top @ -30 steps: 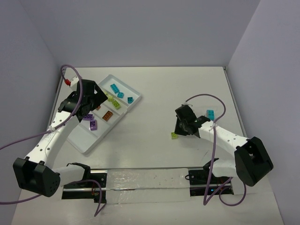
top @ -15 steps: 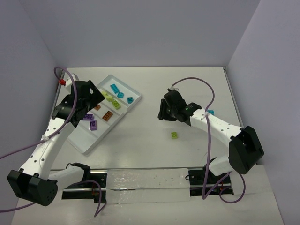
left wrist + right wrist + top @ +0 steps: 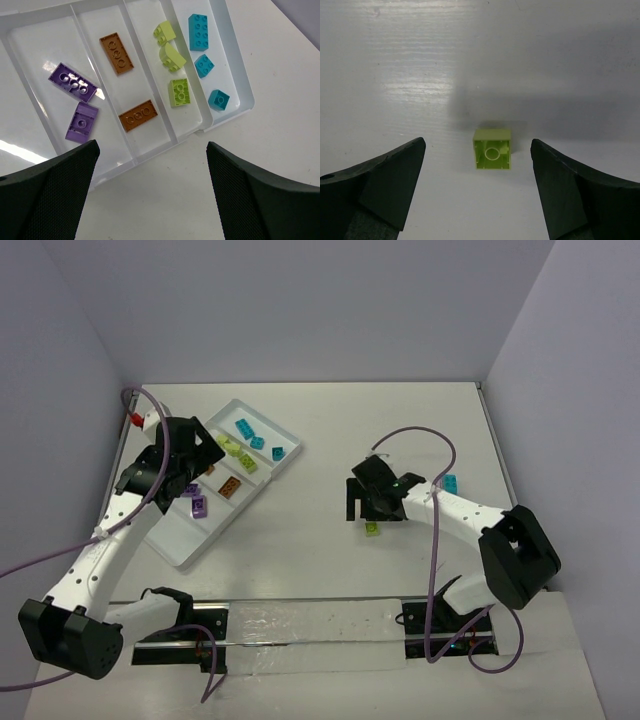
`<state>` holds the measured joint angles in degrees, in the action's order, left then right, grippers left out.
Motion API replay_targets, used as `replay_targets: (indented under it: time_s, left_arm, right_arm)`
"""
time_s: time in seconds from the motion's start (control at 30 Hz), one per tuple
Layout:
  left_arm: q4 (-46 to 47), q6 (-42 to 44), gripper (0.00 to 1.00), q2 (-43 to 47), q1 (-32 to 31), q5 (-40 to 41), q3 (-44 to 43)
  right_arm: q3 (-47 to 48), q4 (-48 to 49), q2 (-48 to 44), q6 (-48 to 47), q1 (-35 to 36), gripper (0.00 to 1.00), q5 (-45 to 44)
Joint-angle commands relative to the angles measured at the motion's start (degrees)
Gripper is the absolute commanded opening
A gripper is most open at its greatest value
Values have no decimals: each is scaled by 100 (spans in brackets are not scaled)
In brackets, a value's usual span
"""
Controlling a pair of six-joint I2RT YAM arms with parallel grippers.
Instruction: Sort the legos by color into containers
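The white tray (image 3: 183, 544) lies at the left, its containers holding legos. In the left wrist view I see two purple bricks (image 3: 72, 82), two orange ones (image 3: 116, 53), three lime ones (image 3: 179, 92) and three teal ones (image 3: 198, 32), each colour in its own compartment. My left gripper (image 3: 200, 452) hovers over the tray's near side, open and empty (image 3: 152, 200). One lime brick (image 3: 372, 528) lies upside down on the table. My right gripper (image 3: 368, 508) hangs just above it, open, with the brick (image 3: 492, 149) between its fingers (image 3: 395, 170) and apart from both.
A loose teal brick (image 3: 450, 483) sits on the table beside the right forearm. Purple cables loop over both arms. Walls close the table at the back and at both sides.
My right gripper has opened from shut, swung away toward the back left, then come back over the lime brick. The brick has stayed put. The left gripper shifted slightly over the tray.
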<state>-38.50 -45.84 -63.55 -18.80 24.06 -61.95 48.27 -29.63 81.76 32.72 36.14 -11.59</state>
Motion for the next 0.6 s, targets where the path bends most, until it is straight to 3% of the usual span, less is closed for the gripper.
replay_targets:
  time_s: [0.0,0.23,0.3,0.33,0.43,0.5,0.57]
  left_arm:
    - [313,25,96,226,-36,178,75]
    - [429,-63,97,289,-36,127,166]
    - [431,-65,97,264,-36,107,157]
    - [422,-65,97,263,-36,98,148]
    - [347,-81,97,180,-36,47,81]
    - [307,-101,97,135,-36,55,51]
    - [286,-107,97,117,-36,72,25]
  right_arm:
    - [-87,85,218,-134,16,90,-94]
    - [-195,262,430,-120,17,72,-36]
    - [-195,265,410,-117,16,56,-27]
    - [-186,264,383,-117,16,56,-28]
    - [-120,164,175,-117,16,25,-45]
    - [-29,92,37,-125,21,16,-11]
    - [97,63,-103,-128,27,12,61]
